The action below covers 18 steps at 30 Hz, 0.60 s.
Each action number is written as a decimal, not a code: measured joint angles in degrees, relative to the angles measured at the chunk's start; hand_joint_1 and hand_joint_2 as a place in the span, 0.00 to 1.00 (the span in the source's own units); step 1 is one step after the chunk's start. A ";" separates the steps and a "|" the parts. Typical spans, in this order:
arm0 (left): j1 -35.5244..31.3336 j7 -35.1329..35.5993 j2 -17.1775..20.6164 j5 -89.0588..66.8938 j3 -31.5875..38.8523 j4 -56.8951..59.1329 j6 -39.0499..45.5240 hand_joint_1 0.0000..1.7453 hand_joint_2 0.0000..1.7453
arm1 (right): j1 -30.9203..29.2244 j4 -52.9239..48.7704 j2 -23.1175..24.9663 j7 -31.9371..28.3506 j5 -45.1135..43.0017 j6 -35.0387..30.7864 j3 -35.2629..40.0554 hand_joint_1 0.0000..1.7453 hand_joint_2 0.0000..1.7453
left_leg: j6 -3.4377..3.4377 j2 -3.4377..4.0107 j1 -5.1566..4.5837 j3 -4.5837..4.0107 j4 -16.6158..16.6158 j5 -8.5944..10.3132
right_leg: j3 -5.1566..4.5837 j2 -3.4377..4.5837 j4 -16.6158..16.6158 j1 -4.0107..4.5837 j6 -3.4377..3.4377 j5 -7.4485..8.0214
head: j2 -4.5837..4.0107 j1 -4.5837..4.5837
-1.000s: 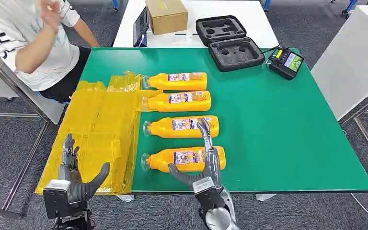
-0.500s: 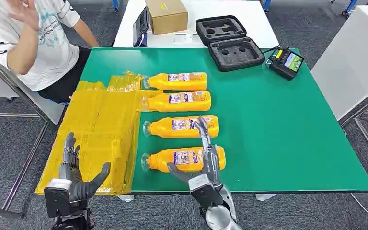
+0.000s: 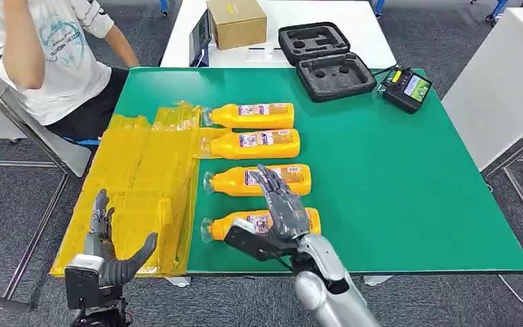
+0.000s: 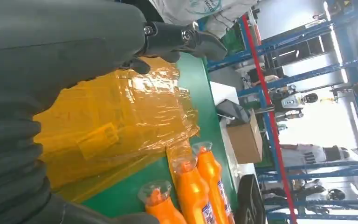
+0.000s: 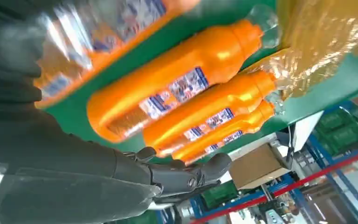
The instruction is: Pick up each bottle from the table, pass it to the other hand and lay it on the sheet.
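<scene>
the green table (image 3: 395, 204) carries a yellow sheet (image 3: 136, 197) on its left side, laid out to receive bottles, and four orange bottles in a row beside it, caps toward the sheet. the right hand (image 3: 276, 214) hovers spread over the nearest bottle (image 3: 262, 225), hiding its middle; contact is unclear. the left hand (image 3: 105, 255) waits open-fingered, holding nothing, by the sheet's near edge.
</scene>
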 measured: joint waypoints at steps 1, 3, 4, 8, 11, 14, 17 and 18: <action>0.06 0.00 0.00 0.00 0.07 -0.02 0.04 0.00 1.00 | -1.25 0.50 -0.24 0.35 0.17 0.85 0.35 0.00 1.00 | 0.00 0.00 0.00 0.00 0.00 0.00 | -0.01 0.00 0.00 0.00 0.00 0.00 | 0.00 -0.02; 0.19 0.00 0.04 0.02 0.20 -0.02 0.09 0.00 1.00 | -3.10 1.60 -0.61 0.76 0.33 1.88 0.90 0.00 1.00 | 0.01 0.00 0.00 0.00 0.00 0.01 | 0.00 -0.02 0.00 0.00 0.00 0.00 | 0.00 0.00; 0.28 0.06 0.04 0.02 0.28 -0.02 0.09 0.00 1.00 | -3.94 2.27 -0.76 0.91 0.33 2.36 1.22 0.00 1.00 | 0.01 -0.01 0.00 0.00 0.00 0.01 | 0.00 -0.02 0.00 0.00 0.00 0.00 | 0.00 -0.02; 0.38 0.52 0.04 -0.11 0.63 -0.02 0.09 0.00 1.00 | -6.30 4.28 -1.22 1.05 0.11 3.52 2.56 0.00 1.00 | 0.01 0.00 0.00 -0.01 0.00 0.01 | 0.00 -0.02 0.00 0.00 0.00 -0.01 | 0.00 0.00; 0.39 0.68 0.02 -0.15 1.09 -0.02 0.02 0.00 1.00 | -7.70 5.27 -1.46 1.24 -0.29 3.97 3.52 0.00 1.00 | 0.01 0.00 0.00 -0.01 0.00 0.01 | -0.01 -0.02 0.00 0.00 0.00 -0.01 | 0.00 0.00; 0.45 0.68 -0.02 -0.15 1.55 -0.02 0.02 0.00 1.00 | -8.60 5.97 -1.51 1.62 -0.42 4.87 4.09 0.00 1.00 | 0.01 0.00 0.00 -0.02 0.00 0.01 | -0.01 -0.02 0.00 0.00 0.00 -0.01 | 0.00 -0.02; 0.50 0.68 -0.11 -0.39 1.99 -0.02 -0.09 0.00 1.00 | -9.45 6.68 -1.81 1.75 -0.70 6.48 5.29 0.00 1.00 | 0.01 -0.01 0.00 -0.01 0.00 0.01 | -0.01 -0.02 0.00 0.00 0.00 -0.01 | 0.00 -0.02; 0.52 0.68 -0.13 -0.44 2.08 -0.02 -0.09 0.00 1.00 | -9.55 6.82 -1.88 1.75 -0.70 6.55 5.53 0.00 1.00 | 0.01 -0.01 0.00 -0.02 0.00 0.01 | -0.01 -0.03 0.00 0.00 0.00 -0.01 | 0.00 -0.02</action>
